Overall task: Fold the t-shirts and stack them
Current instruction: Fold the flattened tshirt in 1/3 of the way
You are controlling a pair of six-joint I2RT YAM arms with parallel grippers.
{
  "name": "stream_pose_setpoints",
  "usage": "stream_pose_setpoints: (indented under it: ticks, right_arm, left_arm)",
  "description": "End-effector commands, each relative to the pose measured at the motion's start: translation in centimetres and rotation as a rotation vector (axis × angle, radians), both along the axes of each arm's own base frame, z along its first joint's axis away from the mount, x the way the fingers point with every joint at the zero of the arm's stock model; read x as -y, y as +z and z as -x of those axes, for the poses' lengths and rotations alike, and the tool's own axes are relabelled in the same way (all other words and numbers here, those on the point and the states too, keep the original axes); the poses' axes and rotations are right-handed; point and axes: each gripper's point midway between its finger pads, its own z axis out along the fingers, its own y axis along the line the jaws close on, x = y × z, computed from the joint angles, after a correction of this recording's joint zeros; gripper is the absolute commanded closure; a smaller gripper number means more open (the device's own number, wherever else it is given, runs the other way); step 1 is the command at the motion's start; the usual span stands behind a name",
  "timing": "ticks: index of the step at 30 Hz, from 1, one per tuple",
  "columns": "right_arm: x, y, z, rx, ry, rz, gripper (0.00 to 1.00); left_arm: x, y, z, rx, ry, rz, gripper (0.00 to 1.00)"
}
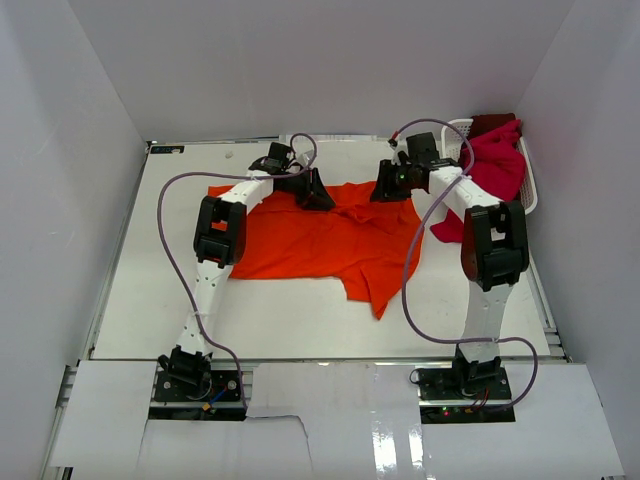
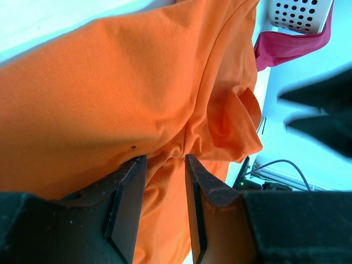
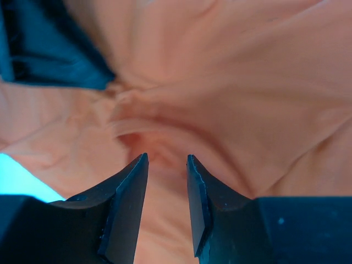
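A large bright orange t-shirt (image 1: 330, 240) lies crumpled and partly spread on the white table. My left gripper (image 1: 315, 193) is on the middle of the shirt, a little in from its far edge. In its wrist view it (image 2: 165, 158) is part shut, with the orange cloth (image 2: 110, 99) between its tips. My right gripper (image 1: 388, 187) is at the far edge on the right. It (image 3: 166, 157) is open just above a bunched fold of the shirt (image 3: 220, 82). A crimson-magenta t-shirt (image 1: 497, 165) and a dark red one (image 1: 494, 123) hang from the basket.
A white lattice basket (image 1: 530, 190) stands at the back right corner and also shows in the left wrist view (image 2: 300, 14) with crimson cloth (image 2: 291, 47) over its rim. White walls close in the table on three sides. Both arms' cables loop over the table.
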Motion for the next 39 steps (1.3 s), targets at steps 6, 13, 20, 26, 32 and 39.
stream_pose_setpoints:
  ticks: [6, 13, 20, 26, 32, 39]
  right_arm:
    - [1.4, 0.1, -5.7, 0.105, 0.022, -0.055, 0.60]
    - [1.6, -0.9, -9.3, 0.157, 0.007, -0.079, 0.60]
    - [2.3, -3.4, -11.9, 0.188, -0.049, -0.035, 0.61]
    - [4.9, -6.2, -12.8, 0.183, -0.146, 0.095, 0.59]
    - [7.2, -7.0, -12.8, 0.176, -0.206, 0.150, 0.58]
    - [9.0, -6.0, -14.0, 0.179, -0.244, 0.163, 0.57]
  left_arm:
    - [-3.1, 0.5, -0.1, 0.000, 0.054, -0.098, 0.54]
    - [-3.4, 0.8, 0.0, 0.000, 0.054, -0.099, 0.54]
    - [-3.4, 0.8, 0.1, 0.004, 0.049, -0.104, 0.54]
    - [-3.5, 0.9, 0.1, 0.006, 0.050, -0.110, 0.54]
    - [-3.5, 0.8, 0.1, 0.003, 0.050, -0.110, 0.54]
    - [-3.5, 0.9, 0.0, 0.003, 0.050, -0.110, 0.53]
